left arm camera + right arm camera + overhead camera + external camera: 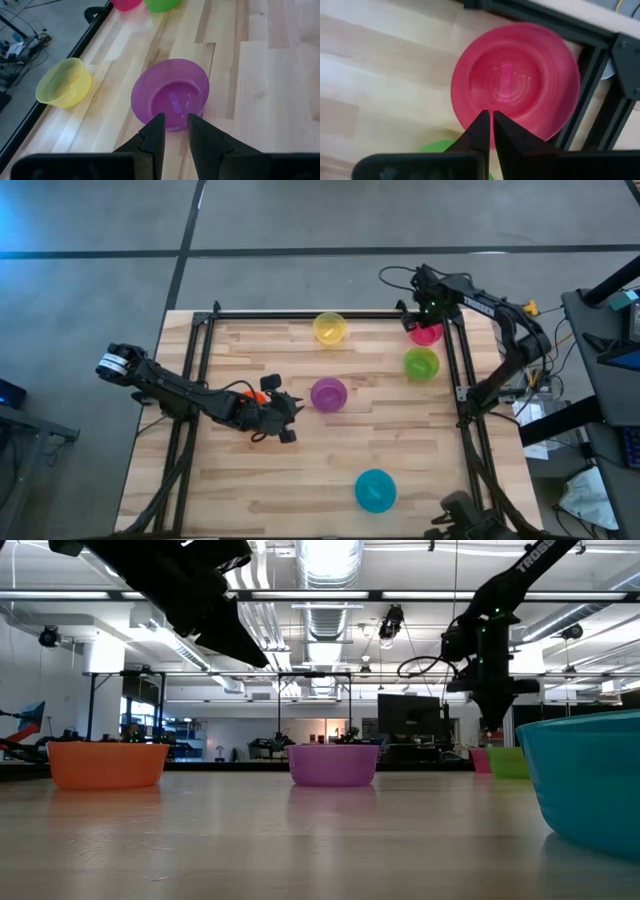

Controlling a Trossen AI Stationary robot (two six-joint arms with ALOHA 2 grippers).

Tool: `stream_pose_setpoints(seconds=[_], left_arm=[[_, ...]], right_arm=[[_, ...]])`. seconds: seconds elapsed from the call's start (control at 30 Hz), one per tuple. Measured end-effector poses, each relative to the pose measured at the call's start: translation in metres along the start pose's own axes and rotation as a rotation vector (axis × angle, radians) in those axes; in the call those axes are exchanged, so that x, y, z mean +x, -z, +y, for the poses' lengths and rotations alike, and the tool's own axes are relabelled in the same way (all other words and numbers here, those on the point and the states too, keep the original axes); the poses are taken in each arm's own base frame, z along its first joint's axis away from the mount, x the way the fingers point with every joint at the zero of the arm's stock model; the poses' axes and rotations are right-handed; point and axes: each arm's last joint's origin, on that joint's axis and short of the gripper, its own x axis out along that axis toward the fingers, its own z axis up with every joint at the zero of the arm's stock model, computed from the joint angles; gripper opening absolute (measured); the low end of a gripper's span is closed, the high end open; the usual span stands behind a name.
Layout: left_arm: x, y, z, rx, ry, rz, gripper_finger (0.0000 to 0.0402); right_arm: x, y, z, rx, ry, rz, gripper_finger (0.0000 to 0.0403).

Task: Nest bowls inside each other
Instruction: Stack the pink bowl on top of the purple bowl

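Teal-blue bowl (590, 780) foreground; right arm (520, 570) lettered "TROS".

- You see a pale wooden table (330, 460) edged by a black metal frame (300, 314).
- Around it lies a grey concrete floor (300, 220).
- Beyond it, white ceiling ducts (325, 615) and bright light strips (330, 555) run overhead; dark monitors (410, 720) stand far back.

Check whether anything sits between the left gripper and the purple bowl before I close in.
Nothing visible does. The left gripper points at the purple bowl over bare wood. The yellow bowl sits off to one side, and the orange bowl is under the left arm, out of the path.
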Motion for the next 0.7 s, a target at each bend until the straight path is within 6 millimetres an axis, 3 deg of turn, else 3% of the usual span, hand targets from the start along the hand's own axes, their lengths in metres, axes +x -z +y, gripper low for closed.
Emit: stream_pose_setpoints(seconds=[0.4, 0.7], left_arm=[[0.0, -0.0003, -0.0001, -0.002, 0.001, -0.003, 0.0067], [0.0, -0.0003, -0.0001, -0.002, 0.001, -0.002, 0.0067]], right_arm=[[-0.0031, 0.0014, -0.0003, -0.027, -0.004, -0.018, 0.0122], [-0.0012, 0.0022, -0.0001, -0.045, -0.006, -0.016, 0.0129]])
